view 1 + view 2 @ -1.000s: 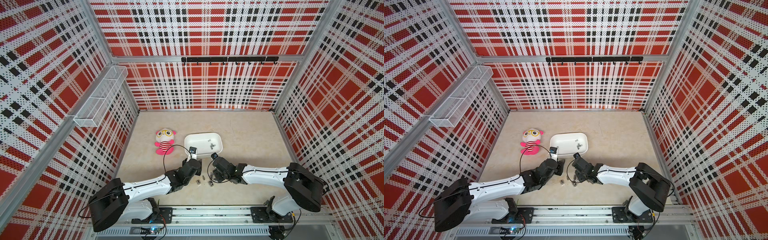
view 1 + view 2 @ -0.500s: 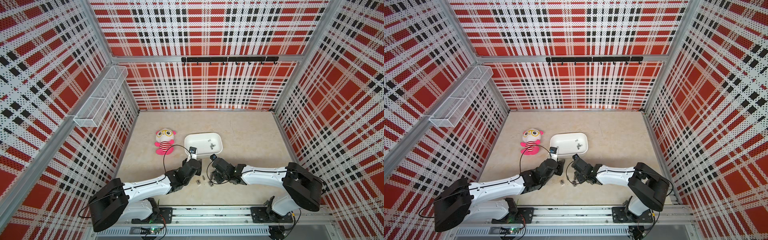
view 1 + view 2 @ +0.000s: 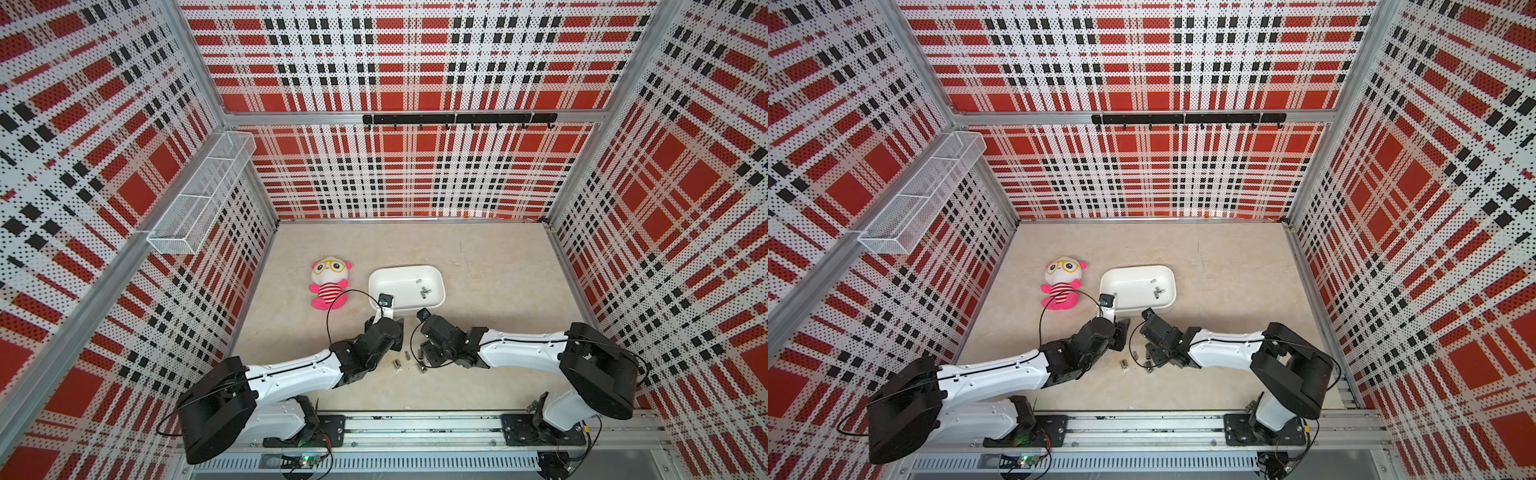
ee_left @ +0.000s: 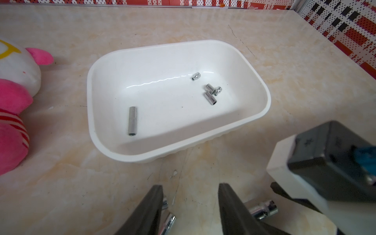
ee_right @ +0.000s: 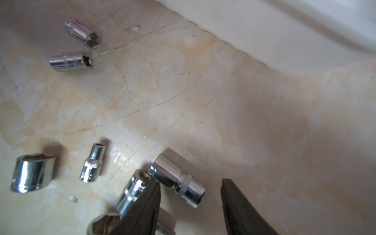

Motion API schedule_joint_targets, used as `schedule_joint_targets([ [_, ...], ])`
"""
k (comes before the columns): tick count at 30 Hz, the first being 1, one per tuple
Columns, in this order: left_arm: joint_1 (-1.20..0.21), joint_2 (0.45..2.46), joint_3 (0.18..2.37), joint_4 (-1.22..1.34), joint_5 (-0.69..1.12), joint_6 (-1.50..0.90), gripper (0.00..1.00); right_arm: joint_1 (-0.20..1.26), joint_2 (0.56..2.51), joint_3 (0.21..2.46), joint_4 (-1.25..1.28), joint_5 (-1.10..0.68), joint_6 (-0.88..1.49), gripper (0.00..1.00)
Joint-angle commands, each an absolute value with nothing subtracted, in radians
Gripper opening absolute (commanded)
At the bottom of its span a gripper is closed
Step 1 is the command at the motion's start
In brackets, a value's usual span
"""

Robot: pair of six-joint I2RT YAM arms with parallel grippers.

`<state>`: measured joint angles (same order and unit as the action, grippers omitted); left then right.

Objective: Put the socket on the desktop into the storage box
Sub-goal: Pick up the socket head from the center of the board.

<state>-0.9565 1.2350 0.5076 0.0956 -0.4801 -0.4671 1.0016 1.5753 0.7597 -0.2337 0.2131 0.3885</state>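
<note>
Inspecting the worktop [image 4: 81, 183], we find loose sockets [image 5: 71, 61] lying near the white box [image 4: 266, 101], outside it; several more sockets [image 4: 132, 120] lie on the box floor. We record the left fingers [image 4: 150, 211] spread apart with nothing between them. The right fingers [image 5: 238, 205] are likewise spread, low over the loose sockets, one finger beside a stepped socket [image 5: 179, 181], pinching nothing.

This is a robot test cell in a lab, not a home. Perforated panels [image 3: 395, 62] printed in red plaid close in a marble-look desktop [image 3: 498, 257] on three sides, held by an aluminium frame [image 3: 291, 118]. The left arm [image 3: 291, 372] and right arm [image 3: 519, 353] are mounted on a slotted rail [image 3: 415, 432] at the front, with a bare circuit board [image 3: 306, 459] beneath it. A wire basket [image 3: 199, 195] and a hook bar [image 3: 457, 119] hang on the panels.
</note>
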Motion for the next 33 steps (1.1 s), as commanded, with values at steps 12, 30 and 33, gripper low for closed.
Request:
schedule_joint_targets([
  [12,-0.960,1.219,0.505,0.089,-0.499,-0.466,0.50,1.009,1.642,0.804,-0.235,0.234,0.392,0.49],
  [30,-0.954,1.136,0.473,0.080,-0.608,-0.493,0.50,0.888,1.623,0.766,-0.256,0.212,0.466,0.19],
  [33,-0.947,1.110,0.462,0.079,-0.614,-0.499,0.50,0.888,1.591,0.755,-0.245,0.176,0.460,0.17],
])
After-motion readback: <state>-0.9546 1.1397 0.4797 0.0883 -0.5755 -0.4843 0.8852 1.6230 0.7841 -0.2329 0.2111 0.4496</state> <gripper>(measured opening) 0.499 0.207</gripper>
